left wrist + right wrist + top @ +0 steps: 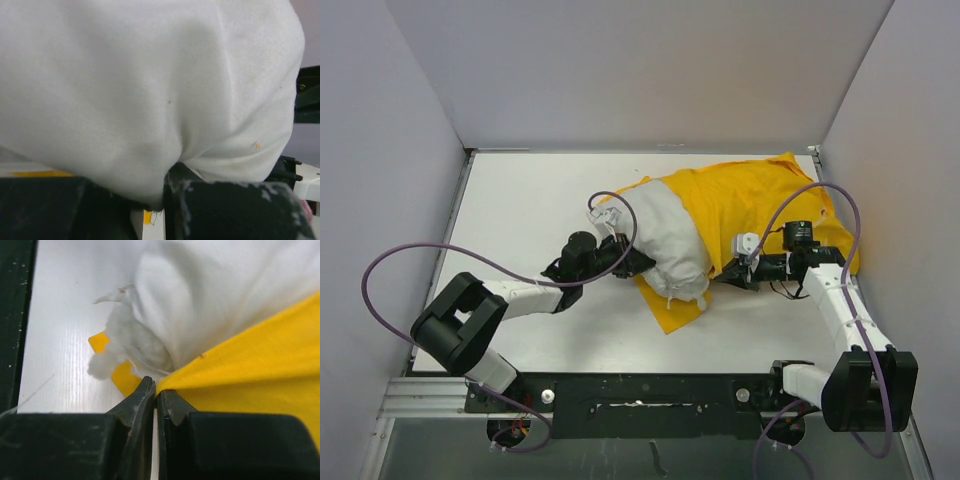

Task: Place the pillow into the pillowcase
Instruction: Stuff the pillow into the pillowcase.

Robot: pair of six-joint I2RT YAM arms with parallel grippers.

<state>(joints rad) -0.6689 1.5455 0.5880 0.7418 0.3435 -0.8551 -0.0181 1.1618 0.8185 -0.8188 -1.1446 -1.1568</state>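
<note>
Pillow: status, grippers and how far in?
Left gripper shut on pillow. Right gripper shut on pillowcase edge. Pillow partly inside, left end out. No obstruction seen.

White matte table top (pixel 520 200), light even and diffuse, soft shadows only. Plain pale-grey panels box it in: back wall (pixel 640 70) well beyond the left gripper (pixel 638 262) and right gripper (pixel 730 272), left wall (pixel 380 150) on the left one's outer side, right wall (pixel 910 120) nearer on the right one's outer side. Near edge, back from both: aluminium rail (pixel 420 405) and black mounting plate (pixel 640 392).
</note>
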